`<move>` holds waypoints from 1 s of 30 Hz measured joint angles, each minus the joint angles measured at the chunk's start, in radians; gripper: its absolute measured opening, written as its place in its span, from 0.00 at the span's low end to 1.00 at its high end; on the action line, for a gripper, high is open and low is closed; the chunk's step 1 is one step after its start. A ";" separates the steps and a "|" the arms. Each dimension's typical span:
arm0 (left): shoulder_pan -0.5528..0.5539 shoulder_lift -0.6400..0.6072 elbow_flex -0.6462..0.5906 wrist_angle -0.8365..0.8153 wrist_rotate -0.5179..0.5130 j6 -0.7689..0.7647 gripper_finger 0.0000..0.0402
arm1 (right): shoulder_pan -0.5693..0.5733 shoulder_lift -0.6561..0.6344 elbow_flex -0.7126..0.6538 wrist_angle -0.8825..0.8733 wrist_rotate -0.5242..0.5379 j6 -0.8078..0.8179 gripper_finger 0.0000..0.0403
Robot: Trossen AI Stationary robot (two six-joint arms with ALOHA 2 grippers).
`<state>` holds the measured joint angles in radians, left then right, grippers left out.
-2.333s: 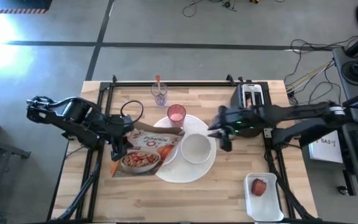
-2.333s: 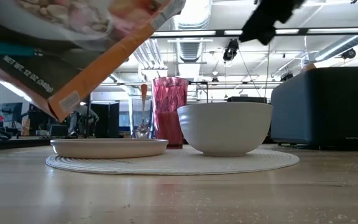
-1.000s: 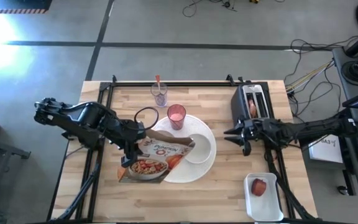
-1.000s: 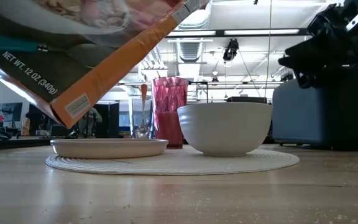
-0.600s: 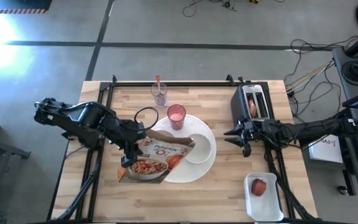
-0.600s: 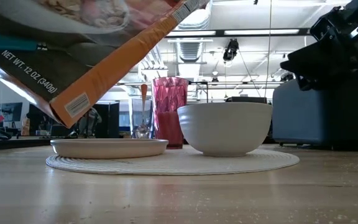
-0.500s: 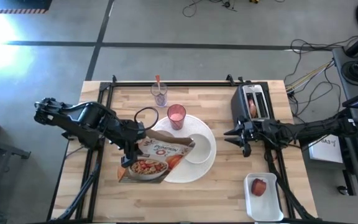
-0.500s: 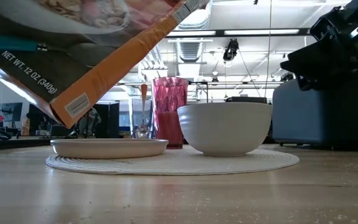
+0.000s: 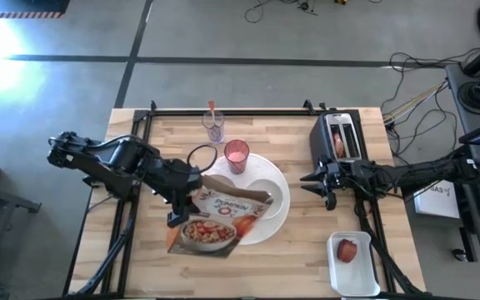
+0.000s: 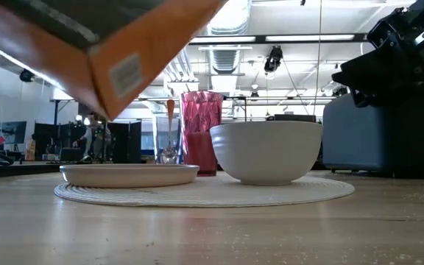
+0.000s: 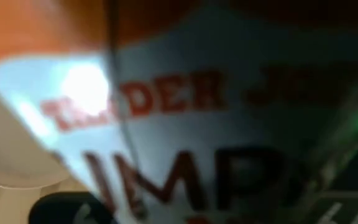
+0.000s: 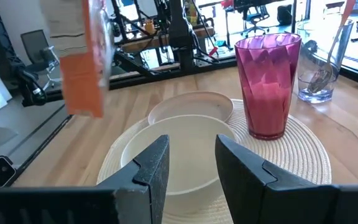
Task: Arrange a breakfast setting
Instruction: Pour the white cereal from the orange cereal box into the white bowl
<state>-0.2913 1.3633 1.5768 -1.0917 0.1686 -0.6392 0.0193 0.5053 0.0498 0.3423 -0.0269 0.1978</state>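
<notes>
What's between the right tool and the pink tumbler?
In the right wrist view, the white bowl sits between the right tool and the pink tumbler, the bowl and tumbler both on the round placemat.

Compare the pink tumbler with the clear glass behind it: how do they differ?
The tumbler is pink and tinted, while the glass is colourless. The tumbler stands taller than the glass. The glass holds an orange-handled spoon; nothing sticks out of the tumbler. The tumbler stands on the round placemat, the glass on bare wood beyond it. Both stand upright.
</notes>
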 joint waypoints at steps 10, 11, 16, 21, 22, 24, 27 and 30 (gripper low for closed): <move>0.035 0.081 -0.001 -0.001 0.159 -0.055 0.00 | 0.000 0.000 0.006 -0.004 0.003 0.004 0.30; 0.045 0.090 -0.001 -0.002 0.180 -0.068 0.00 | 0.000 0.000 0.006 -0.004 0.003 0.004 0.30; 0.117 0.116 -0.001 -0.053 0.230 -0.118 0.00 | 0.000 0.000 0.006 -0.004 0.003 0.003 0.30; 0.174 0.117 -0.001 -0.050 0.241 -0.131 0.00 | 0.000 0.000 0.007 -0.003 0.003 0.003 0.30; 0.182 0.117 -0.001 -0.049 0.244 -0.138 0.00 | 0.000 0.000 0.007 -0.003 0.003 0.004 0.30; 0.193 0.116 -0.001 -0.047 0.244 -0.157 0.00 | 0.000 0.000 0.007 -0.002 0.003 0.004 0.30; 0.198 0.117 -0.001 -0.035 0.244 -0.187 0.00 | 0.000 0.000 0.007 -0.002 0.003 0.004 0.30; 0.198 0.121 -0.001 -0.005 0.246 -0.226 0.00 | 0.000 0.000 0.007 -0.002 0.002 0.004 0.30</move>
<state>-0.0937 1.4839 1.5761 -1.0962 0.4145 -0.8655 0.0193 0.5056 0.0570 0.3405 -0.0245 0.2016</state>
